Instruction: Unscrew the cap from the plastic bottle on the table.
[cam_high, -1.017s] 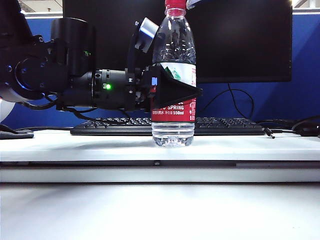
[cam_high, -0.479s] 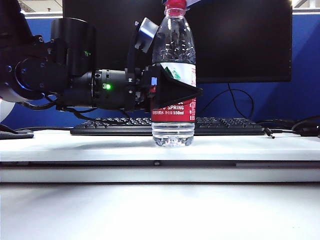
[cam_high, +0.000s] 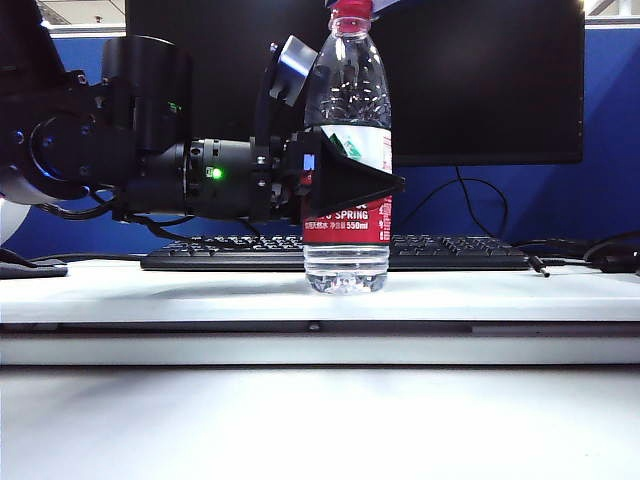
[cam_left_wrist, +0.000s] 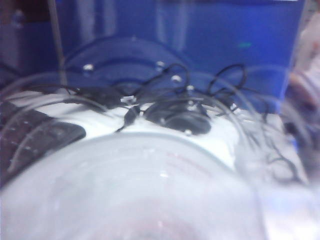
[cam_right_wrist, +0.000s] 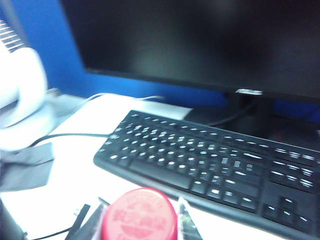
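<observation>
The clear plastic bottle (cam_high: 346, 120) with a red-and-white label stands upright on the white table (cam_high: 150, 290). From the left of the exterior view my left gripper (cam_high: 375, 182) reaches in level and is shut on the bottle at its label. In the left wrist view the bottle's blurred clear body (cam_left_wrist: 130, 190) fills the picture and hides the fingers. The red cap (cam_high: 350, 10) sits on the neck at the top edge. In the right wrist view my right gripper (cam_right_wrist: 142, 212) is above the cap (cam_right_wrist: 139, 222), with a finger pressed against each side of it.
A black keyboard (cam_high: 450, 252) lies just behind the bottle, below a dark monitor (cam_high: 480, 80) and a blue partition. A mouse (cam_left_wrist: 180, 120) and tangled cables (cam_left_wrist: 225, 85) lie on the table beyond the bottle. The table's thick front edge (cam_high: 320, 345) runs across the exterior view.
The right gripper's fingers have closed in from either side onto the cap. The left gripper and the bottle have not moved.
</observation>
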